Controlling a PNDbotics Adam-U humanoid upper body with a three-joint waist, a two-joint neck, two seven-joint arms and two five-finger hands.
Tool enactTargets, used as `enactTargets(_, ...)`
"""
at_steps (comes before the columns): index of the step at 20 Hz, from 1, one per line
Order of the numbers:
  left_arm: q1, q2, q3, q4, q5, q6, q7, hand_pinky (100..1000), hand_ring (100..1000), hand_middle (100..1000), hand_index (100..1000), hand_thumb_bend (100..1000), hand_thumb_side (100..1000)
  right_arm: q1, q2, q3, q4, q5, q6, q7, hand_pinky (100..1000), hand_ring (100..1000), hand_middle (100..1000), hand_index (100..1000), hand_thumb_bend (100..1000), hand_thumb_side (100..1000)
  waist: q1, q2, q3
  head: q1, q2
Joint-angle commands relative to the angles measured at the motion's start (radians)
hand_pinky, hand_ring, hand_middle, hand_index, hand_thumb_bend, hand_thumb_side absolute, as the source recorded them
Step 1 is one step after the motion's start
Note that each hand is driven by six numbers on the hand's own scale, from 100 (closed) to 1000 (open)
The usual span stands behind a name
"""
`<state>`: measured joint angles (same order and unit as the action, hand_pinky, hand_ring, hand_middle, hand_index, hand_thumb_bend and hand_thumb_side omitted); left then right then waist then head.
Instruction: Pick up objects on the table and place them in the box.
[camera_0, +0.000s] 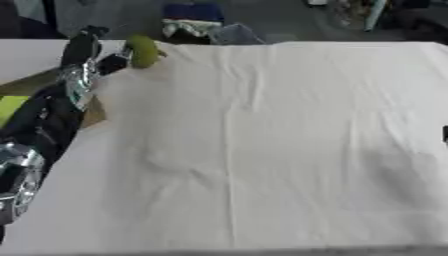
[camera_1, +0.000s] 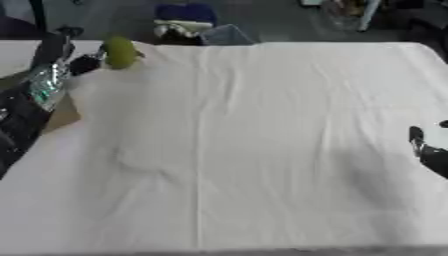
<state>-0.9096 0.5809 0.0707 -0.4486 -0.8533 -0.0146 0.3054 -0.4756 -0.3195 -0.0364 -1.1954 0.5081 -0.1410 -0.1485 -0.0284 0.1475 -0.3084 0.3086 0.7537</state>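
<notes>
A green fruit (camera_0: 143, 51), oval and a little yellowish, sits up at the far left corner of the table (camera_0: 280, 150), not yet held, the open left hand (camera_0: 112, 62) reaching for it: the dark fingers are spread open at its left side and it looks to be lying on the cloth, though I cannot be sure of that. The left arm (camera_0: 74, 85) runs in from the left edge, black with a shiny silver joint, and reaches up along the table's left side to that corner. Under the arm, just off the left edge of the cloth, a bit of brown cardboard shows, the box (camera_0: 94, 112), with something bright yellow-green (camera_0: 10, 107) inside it at the very edge of the view; how the box stands is mostly hidden by the arm. The fruit is just beyond the box's far end, not inside it as far as I can see. A white cloth (camera_1: 245, 165) covers the table, creased down the middle and rumpled toward the left. At the right edge of the table, about halfway down, the right hand (camera_1: 427, 150) barely shows, a few dark fingers poking in, apart and fairly straight, holding nothing.
</notes>
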Motion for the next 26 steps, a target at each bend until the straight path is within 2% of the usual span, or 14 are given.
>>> enactTargets(1,-0.018,0.012,0.003,-0.006,-0.009,0.009,-0.002,778,697,788,870,352,706,-0.022,-0.014,-0.003,-0.018,-0.001,-0.002,0.004,736,978,603,893,338,299,-0.002,-0.012,-0.006,0.028,-0.016)
enactTargets(4,-0.015,0.006,0.002,-0.002,-0.014,0.015,-0.009,769,687,779,858,350,701,-0.023,-0.01,-0.002,-0.018,-0.002,-0.003,0.005,736,978,603,893,337,299,-0.003,-0.009,-0.011,0.039,-0.018)
enactTargets(8,-0.008,0.003,-0.002,0.012,-0.031,0.022,-0.042,756,675,769,852,285,614,-0.024,-0.003,-0.002,-0.022,-0.004,-0.005,0.004,736,978,602,893,337,298,-0.004,-0.004,-0.021,0.046,-0.021)
enactTargets(11,-0.003,0.002,0.001,0.018,-0.041,0.027,-0.056,737,653,753,836,255,582,-0.025,0.003,-0.001,-0.026,-0.005,-0.006,0.005,736,978,601,893,336,298,-0.004,0.0,-0.029,0.049,-0.024)
enactTargets(15,0.001,-0.001,0.002,0.018,-0.045,0.024,-0.049,684,576,675,771,104,395,-0.025,0.008,-0.002,-0.029,-0.006,-0.006,0.004,736,978,601,893,336,298,-0.004,0.003,-0.035,0.053,-0.024)
enactTargets(16,0.001,-0.001,0.002,0.018,-0.047,0.019,-0.048,673,559,656,754,100,329,-0.025,0.009,-0.002,-0.03,-0.005,-0.007,0.004,736,979,600,893,335,298,-0.004,0.003,-0.037,0.053,-0.025)
enactTargets(17,0.002,-0.002,0.002,0.018,-0.048,0.013,-0.045,671,556,653,752,100,319,-0.025,0.012,-0.002,-0.032,-0.005,-0.007,0.003,736,979,600,893,334,298,-0.004,0.004,-0.04,0.054,-0.026)
enactTargets(20,0.004,-0.001,0.007,0.016,-0.045,0.002,-0.025,635,495,578,689,100,193,-0.025,0.019,-0.003,-0.036,-0.005,-0.007,0.002,736,979,600,892,334,298,-0.005,0.007,-0.046,0.055,-0.029)
enactTargets(21,0.005,0.0,0.009,0.015,-0.041,0.0,-0.012,635,495,578,689,100,193,-0.025,0.021,-0.003,-0.037,-0.005,-0.007,0.002,736,979,600,892,334,298,-0.005,0.008,-0.048,0.056,-0.03)
enactTargets(24,0.005,-0.001,0.014,0.007,-0.015,-0.017,0.027,592,423,496,603,100,244,-0.025,0.023,-0.004,-0.038,-0.006,-0.007,0.002,736,980,599,892,333,297,-0.004,0.01,-0.051,0.056,-0.029)
enactTargets(26,0.006,0.001,0.017,-0.006,0.011,-0.032,0.058,543,350,421,513,100,332,-0.024,0.022,-0.004,-0.037,-0.007,-0.007,0.002,736,980,599,892,332,297,-0.003,0.011,-0.05,0.055,-0.028)
